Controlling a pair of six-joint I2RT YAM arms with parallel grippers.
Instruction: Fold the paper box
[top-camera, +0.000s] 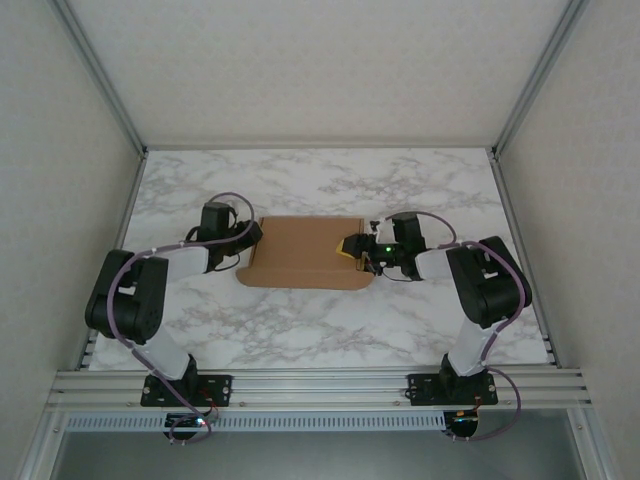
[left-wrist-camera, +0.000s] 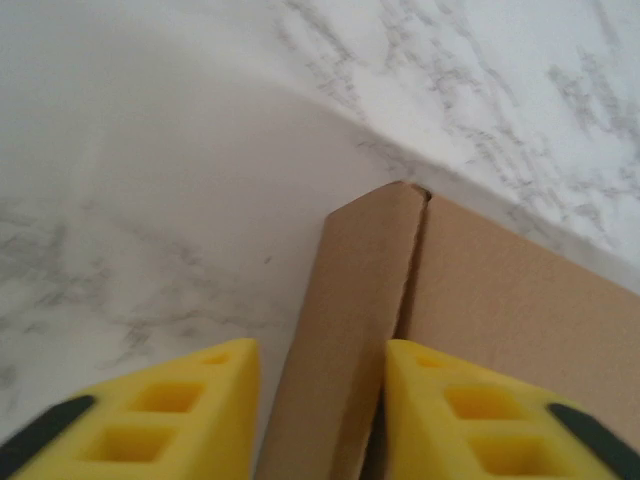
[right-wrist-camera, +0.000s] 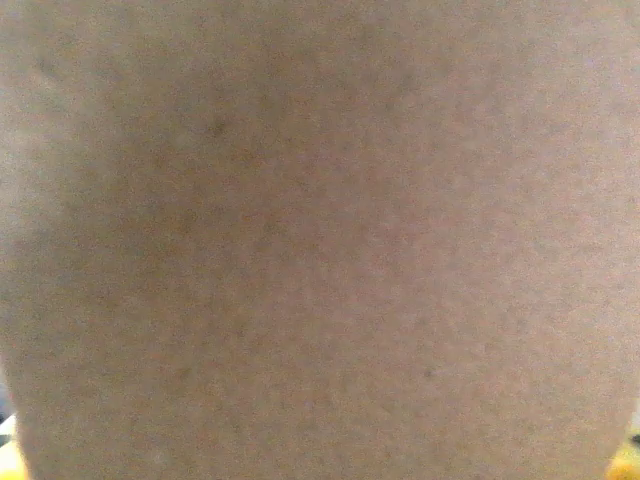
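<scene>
paper box (top-camera: 305, 262): plain brown, lying on the marble tabletop (top-camera: 330, 180), dead center of the top view | left claw (left-wrist-camera: 320, 345): open, yellow fingers either side of the box's left edge wall | right claw (top-camera: 352, 247): at the box's right edge, gripping or not, can't tell tbh

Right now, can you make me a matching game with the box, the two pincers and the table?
Things:
1. paper box
2. left pincer
3. right pincer
4. table

Descriptions:
A. white with grey marble veins
B. at the box's right end
C. plain brown, lying in the middle
D. astride a cardboard edge at the box's left end

Pairs: 1-C, 2-D, 3-B, 4-A
</scene>
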